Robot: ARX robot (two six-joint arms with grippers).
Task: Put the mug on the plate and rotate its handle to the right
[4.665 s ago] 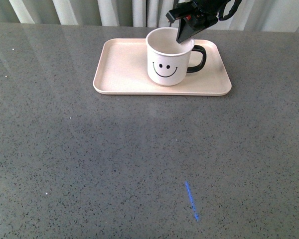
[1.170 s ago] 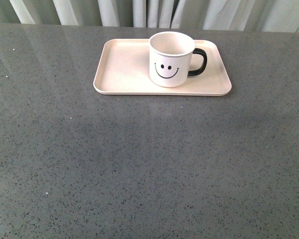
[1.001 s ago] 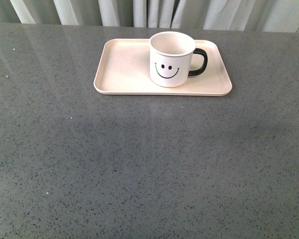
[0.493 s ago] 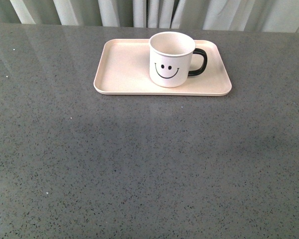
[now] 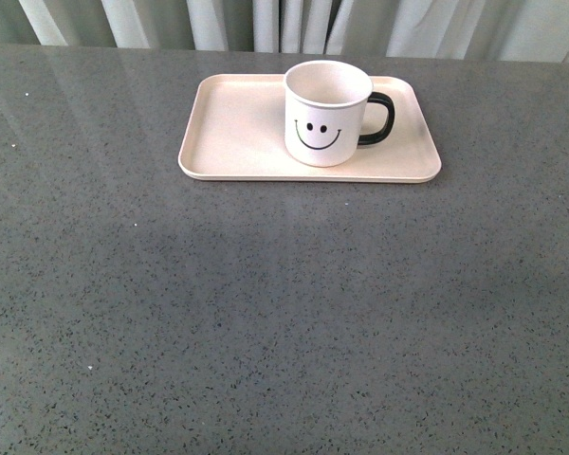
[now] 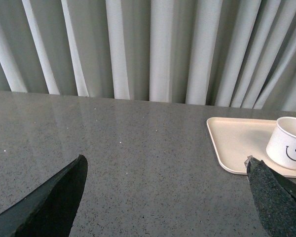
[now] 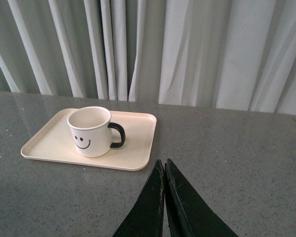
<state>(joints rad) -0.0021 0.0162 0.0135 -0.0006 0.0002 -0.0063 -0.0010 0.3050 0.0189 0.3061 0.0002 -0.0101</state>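
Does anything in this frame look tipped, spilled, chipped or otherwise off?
Nothing stands out. The mug stands upright on the plate, handle pointing right, with no spill or damage visible. The plate lies flat on the table. The left gripper is open and the right gripper shut, both clear of it.

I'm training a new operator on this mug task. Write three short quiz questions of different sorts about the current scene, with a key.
1. True or false: the mug stands upright on the plate.
2. In the front view, the handle points: A) left B) right C) at the camera.
3. Fill in: the right end effector is ____; the left end effector is ____.

Key: 1 true; 2 B; 3 shut, open.
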